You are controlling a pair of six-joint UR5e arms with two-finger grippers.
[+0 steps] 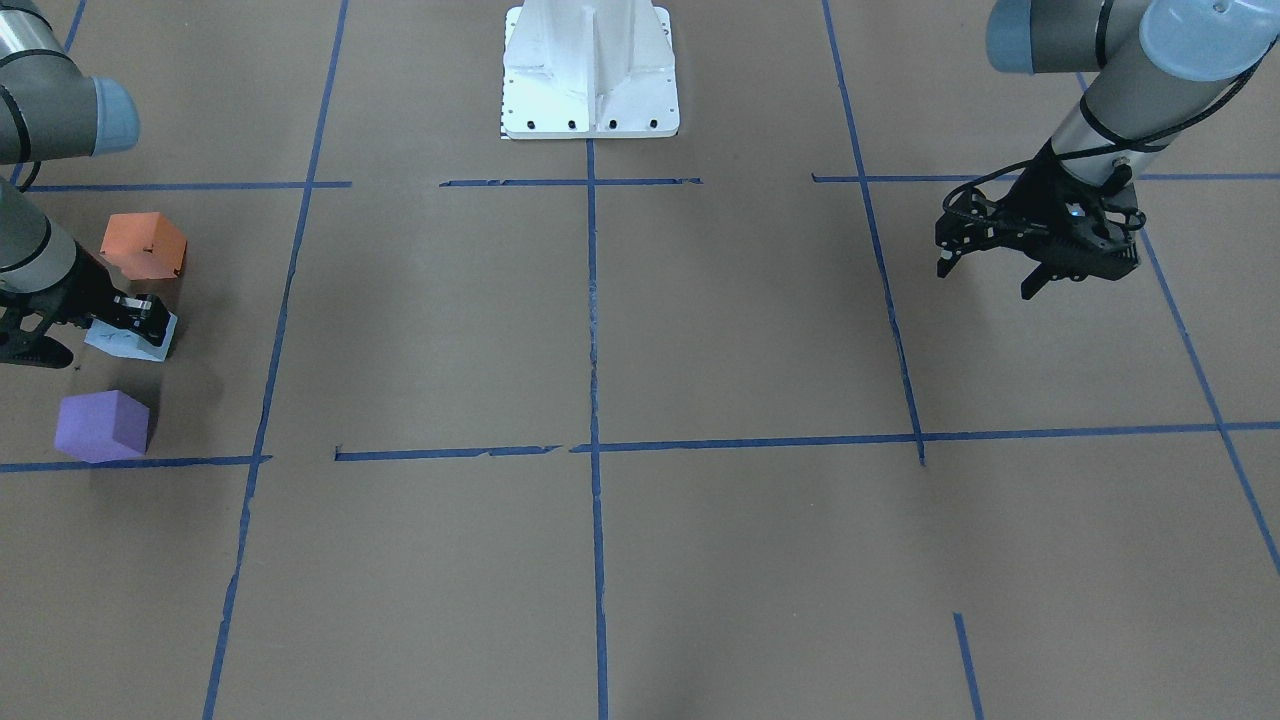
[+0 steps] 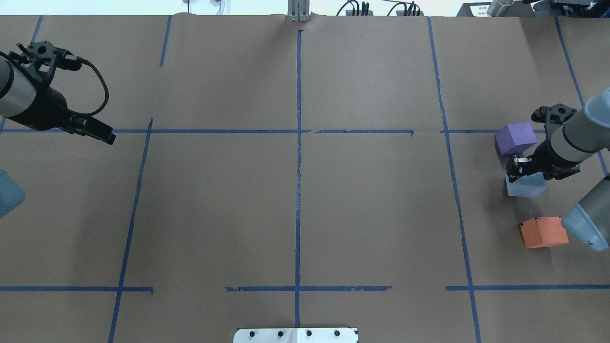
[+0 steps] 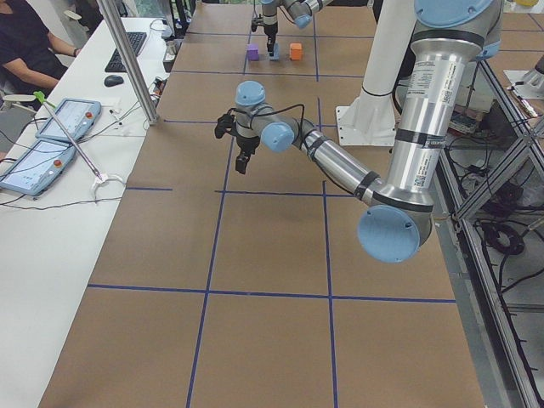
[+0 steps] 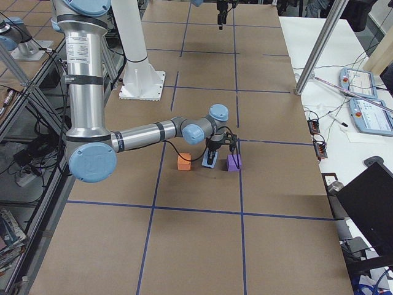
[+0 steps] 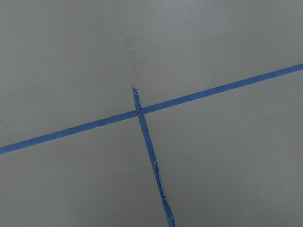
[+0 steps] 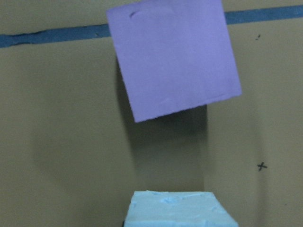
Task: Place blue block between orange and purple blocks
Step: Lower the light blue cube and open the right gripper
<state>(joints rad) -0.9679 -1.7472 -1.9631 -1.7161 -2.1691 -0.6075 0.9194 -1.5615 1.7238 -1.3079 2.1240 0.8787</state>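
The light blue block (image 1: 125, 342) sits between the orange block (image 1: 143, 245) and the purple block (image 1: 102, 425) at the table's right end. In the overhead view the blue block (image 2: 526, 186) lies between purple (image 2: 515, 137) and orange (image 2: 543, 232). My right gripper (image 2: 517, 171) is down on the blue block and looks shut on it. The right wrist view shows the blue block's top (image 6: 177, 210) close below and the purple block (image 6: 173, 56) beyond. My left gripper (image 1: 990, 275) is open and empty, far off over bare table.
Blue tape lines (image 2: 299, 143) divide the brown table. The white robot base (image 1: 590, 70) stands at the middle of my edge. A side table with tablets (image 3: 59, 119) and a seated person lie beyond the far edge.
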